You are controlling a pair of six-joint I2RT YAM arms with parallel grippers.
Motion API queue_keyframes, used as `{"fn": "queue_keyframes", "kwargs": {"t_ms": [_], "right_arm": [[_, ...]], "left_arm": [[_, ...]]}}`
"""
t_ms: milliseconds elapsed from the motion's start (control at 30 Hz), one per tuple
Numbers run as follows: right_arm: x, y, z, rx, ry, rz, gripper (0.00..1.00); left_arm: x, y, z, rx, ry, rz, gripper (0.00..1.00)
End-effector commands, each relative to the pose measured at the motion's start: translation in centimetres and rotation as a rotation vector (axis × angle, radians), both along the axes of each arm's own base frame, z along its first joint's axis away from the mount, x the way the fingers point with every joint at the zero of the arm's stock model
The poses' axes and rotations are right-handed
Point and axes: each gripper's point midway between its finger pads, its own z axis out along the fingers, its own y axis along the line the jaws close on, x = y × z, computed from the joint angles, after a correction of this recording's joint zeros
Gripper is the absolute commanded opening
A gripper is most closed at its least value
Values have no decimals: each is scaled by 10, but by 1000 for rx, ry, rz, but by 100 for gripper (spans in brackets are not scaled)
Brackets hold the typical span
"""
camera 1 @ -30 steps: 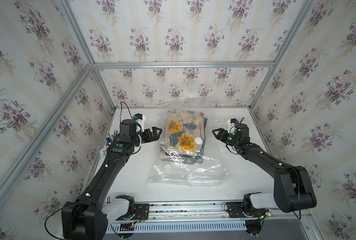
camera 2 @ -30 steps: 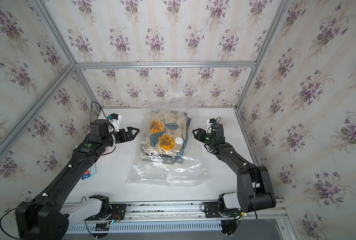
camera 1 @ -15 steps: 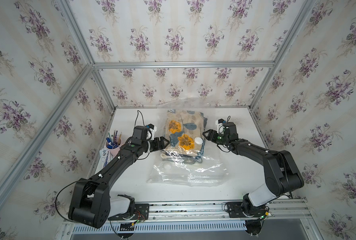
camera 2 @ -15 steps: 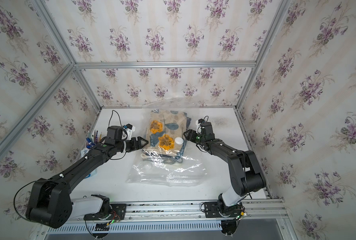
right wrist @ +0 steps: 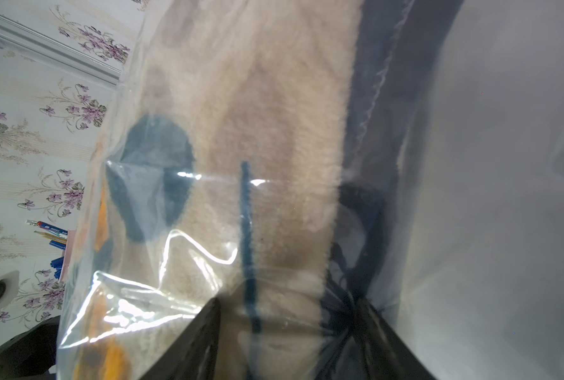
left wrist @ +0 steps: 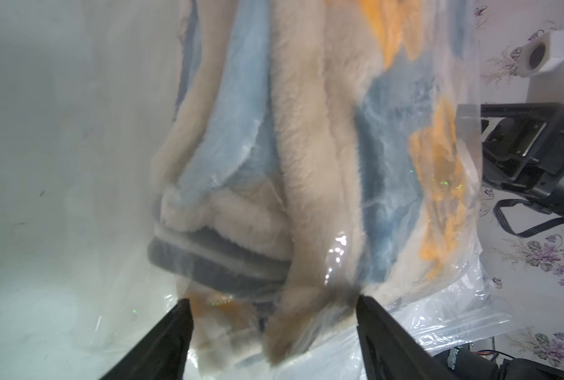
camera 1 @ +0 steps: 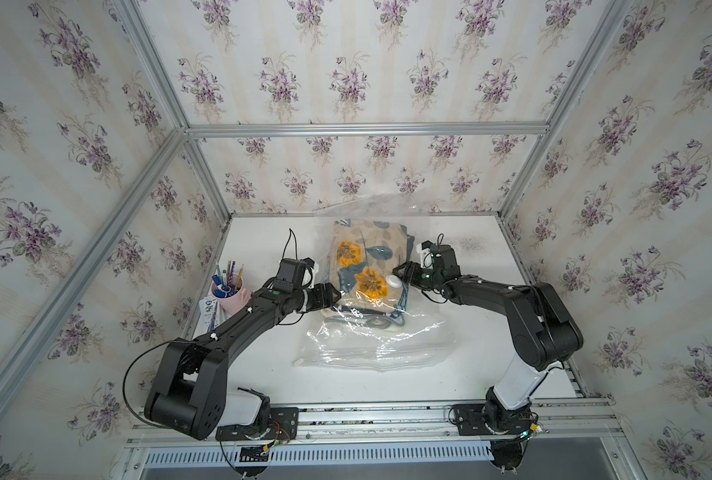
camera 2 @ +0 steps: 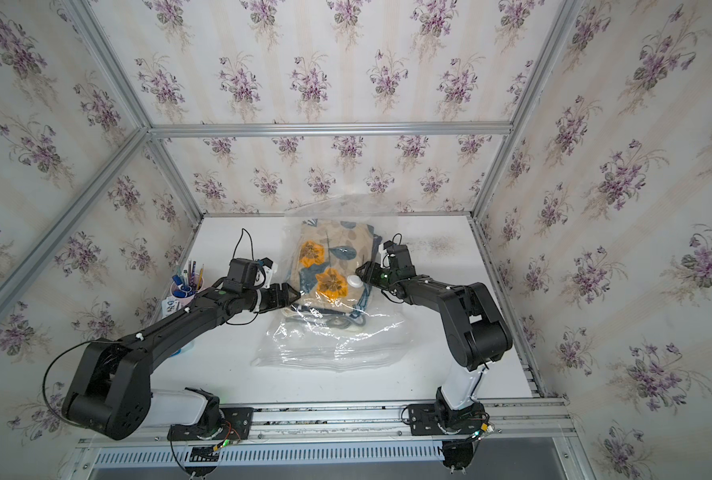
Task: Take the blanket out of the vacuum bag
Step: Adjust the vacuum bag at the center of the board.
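White surface (camera 1: 491, 365) w/ floral wallpaper (camera 1: 346, 83) on three sides, arms bolted to the front rail (camera 1: 367, 415). Nearest: the flat empty end of the vacuum bag (camera 1: 379, 347), zip strip (camera 1: 371, 365) along its front edge, small white clip (camera 1: 299, 362) at its left corner; can't tell if the zip is open. Further in, the blanket (camera 1: 367, 266) (beige fleece, orange flowers, blue leaves, folded) fills the bag's far half, long axis front-to-back, pointing at the zip end. At its left flank, near the front corner, sits the left pincer (camera 1: 332, 297); the right pincer (camera 1: 402, 275) meets the right flank, just beside the round white valve cap (camera 1: 395, 281). So the bundle lies betw. the two, both arms abt equally near. Left wrist view: left pincer (left wrist: 272, 301) jaws apart, fleece fold + film filling the gap, tips on the plastic. Right wrist view: right pincer (right wrist: 287, 301) likewise apart astride the edge, film puckered at one tip. Whether either squeezes yet, can't tell. Pink pen cup (camera 1: 231, 291) stands left of the left arm, clear of the bag. Farthest, the bag's loose end rides up the back wall (camera 1: 387, 183). Judgement: blanket fully inside; way out prob. runs forward along that axis, so plastic needs pinning while fleece slides.
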Motion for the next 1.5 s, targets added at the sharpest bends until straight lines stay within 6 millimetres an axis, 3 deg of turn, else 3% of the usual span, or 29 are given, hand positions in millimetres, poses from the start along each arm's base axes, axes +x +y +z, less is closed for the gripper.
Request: {"fn": "queue_keyframes", "kwargs": {"t_ms": [0,233,367,500,700,733,933,1067,1367,1467], "right_arm": [[8,17,4,27,-16,32,64],[38,60,12,78,-29,99,64],[57,95,21,85,-47,172,65],[68,116,24,91,-51,215,66],[67,123,20,107,-41,236,68],[66,125,20,116,-37,247,68],[54,145,24,118,-36,314,69],[56,133,31,41,-36,254,70],[48,103,63,-38,-82,145,73],[42,92,74,-55,-105,118,74]], "left_arm": [[1,1,-3,-6,-5,15,77],[-1,-1,-11,-27,10,25,74],[1,-5,-6,-53,-2,20,74],[3,-11,-1,-70,-7,8,74],[1,-29,5,-90,-15,-32,74],[-1,-34,-4,-89,15,-42,74],[-10,-59,-3,-69,8,-101,73],[-13,-44,-7,40,-2,-60,77],[-17,1,21,201,-88,75,98],[-21,10,30,227,-119,90,100]]}}
